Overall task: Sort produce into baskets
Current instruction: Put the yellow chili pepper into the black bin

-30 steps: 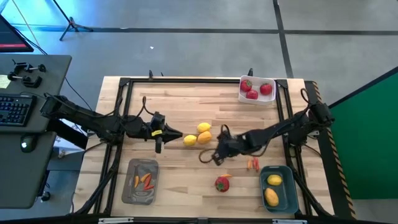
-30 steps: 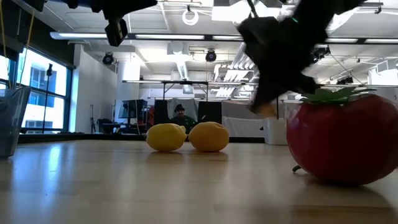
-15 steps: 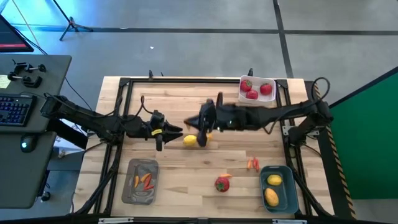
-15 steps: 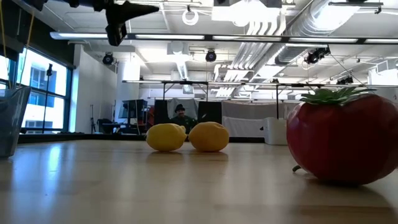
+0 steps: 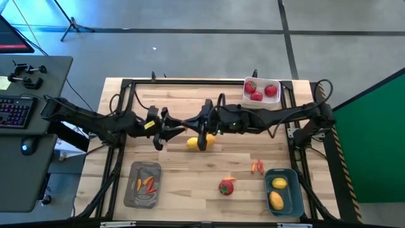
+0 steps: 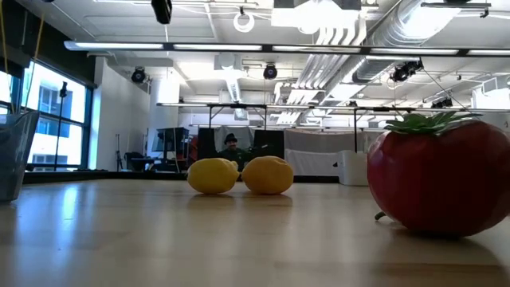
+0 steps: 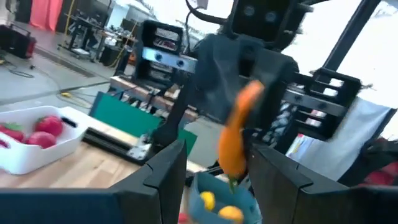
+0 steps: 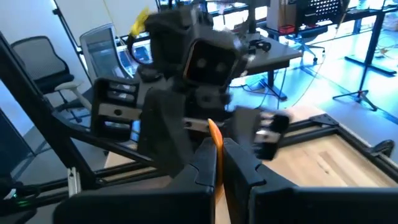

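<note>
Above the table's middle, my right gripper is shut on a thin orange pepper. My left gripper faces it, open, with a finger on each side of the pepper; I see no touch. Under them two lemons lie on the wood. A red fruit and another pepper lie nearer the front. The white basket holds three red fruits, the teal basket two lemons, the grey tray peppers. My right gripper pinches the pepper between its two fingers, which come level from the table's right. An orange end stands up above the fingertips. The pepper is lifted clear of the table, tilted, its green stem end lowest.
A black frame runs round the wooden table top. In the low view the two lemons sit mid-table and the red fruit stands close at the right. A desk with a keyboard is off the left edge.
My right gripper has risen from near the front middle and swung toward the far left, carrying the pepper up to my left gripper. My left gripper has opened and risen slightly, so that the pepper now stands between its fingers.
</note>
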